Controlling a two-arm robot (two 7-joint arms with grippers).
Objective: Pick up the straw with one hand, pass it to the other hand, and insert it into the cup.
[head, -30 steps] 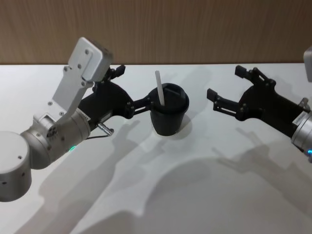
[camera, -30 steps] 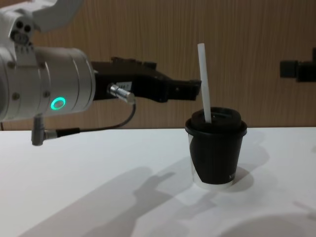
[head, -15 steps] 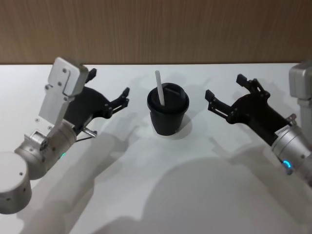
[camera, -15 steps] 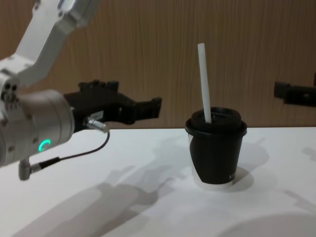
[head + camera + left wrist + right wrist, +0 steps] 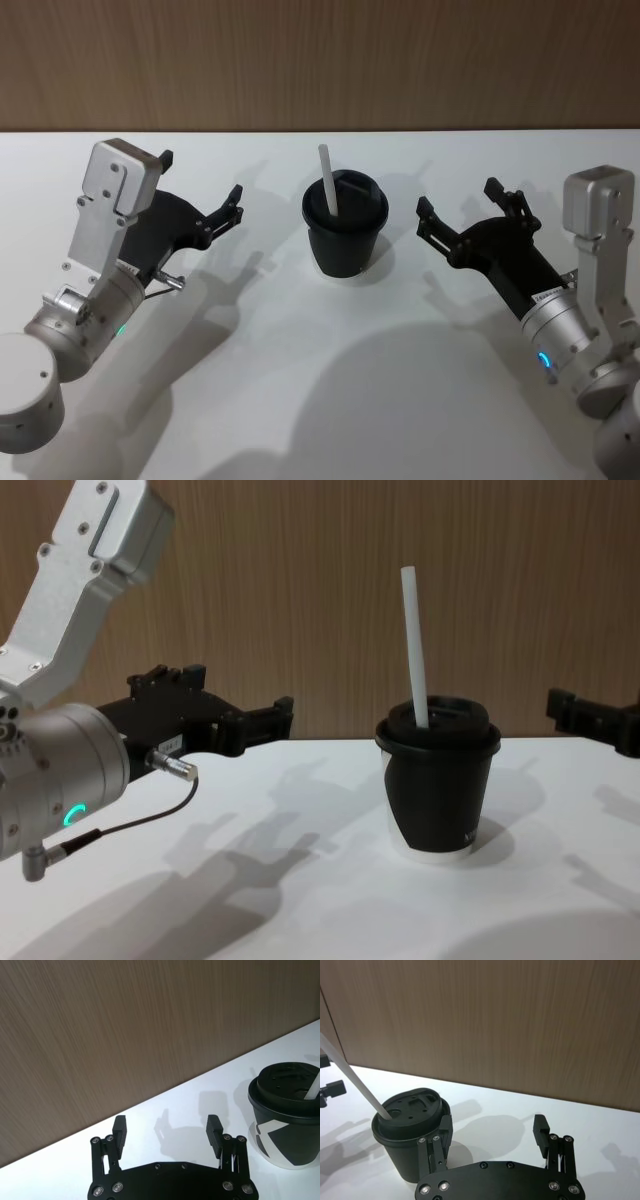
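The black lidded cup (image 5: 345, 238) stands upright mid-table, and the white straw (image 5: 326, 180) sticks up out of its lid, leaning slightly. In the chest view the straw (image 5: 414, 645) rises well above the cup (image 5: 438, 792). My left gripper (image 5: 200, 178) hovers open and empty to the left of the cup, apart from it. On the other side, my right gripper (image 5: 458, 198) is also open and empty, fingers pointing at the cup. The left wrist view has its gripper (image 5: 166, 1127) short of the cup (image 5: 287, 1125). In the right wrist view the gripper (image 5: 492, 1127) is close beside the cup (image 5: 412, 1110).
The white table (image 5: 330, 380) spreads out in front of the cup. A wood-panelled wall (image 5: 320, 60) runs behind the table's far edge. Both arms' shadows fall across the tabletop.
My left gripper has pulled back to the left, away from the straw it was at a second ago. The right arm has drawn back and lower. The straw stays standing in the cup.
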